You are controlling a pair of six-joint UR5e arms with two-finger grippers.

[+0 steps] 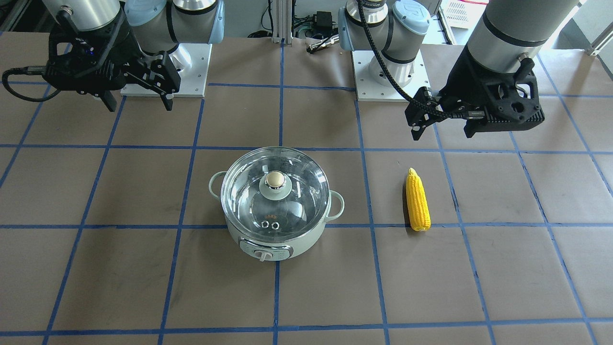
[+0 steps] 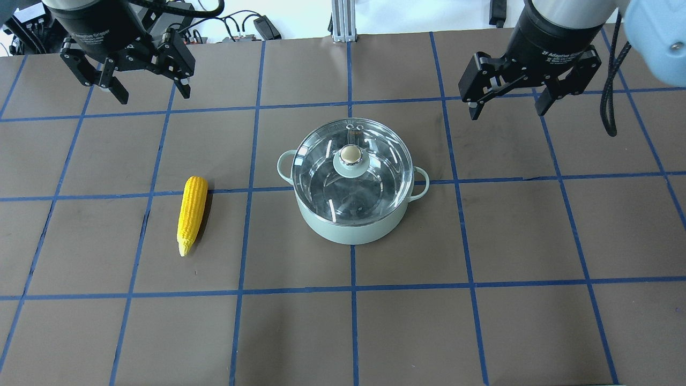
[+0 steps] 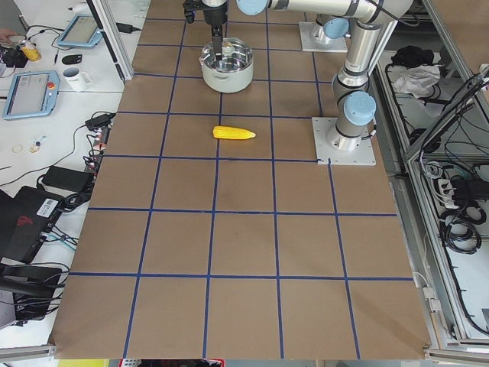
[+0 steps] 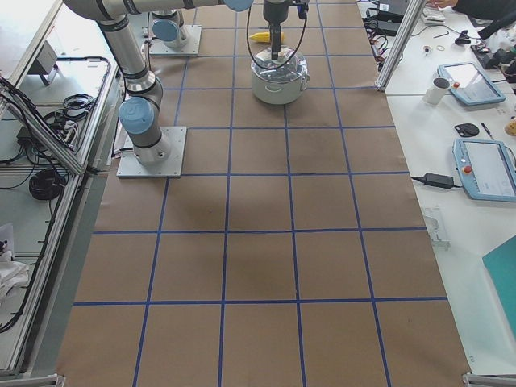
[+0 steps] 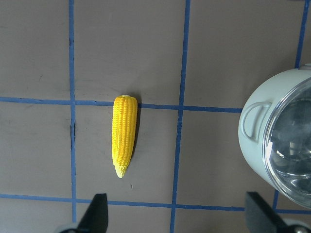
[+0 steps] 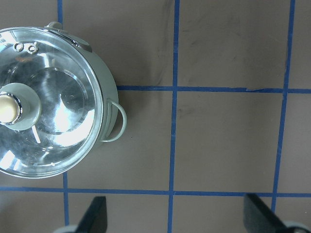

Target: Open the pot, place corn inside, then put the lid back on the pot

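Pot (image 1: 302, 239): mid-table, control knob facing away from the robot.
Lid (image 1: 299, 194): on the pot, apparently seated flush; glare limits the view.
Corn (image 1: 417, 201): flat on the table, well apart from the pot, tip toward the robot.
Left gripper (image 2: 154, 96): fingers spread, empty, clear of the corn.
Right gripper (image 2: 507, 112): fingers spread, empty, clear of the pot.

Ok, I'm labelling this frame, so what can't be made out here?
- control knob: overhead view, hidden behind the wall of the pot.
- lid: left wrist view, cut off by the right edge.
- panel lettering: front-facing view, too small to read.
- corn: right side view, too small for detail.
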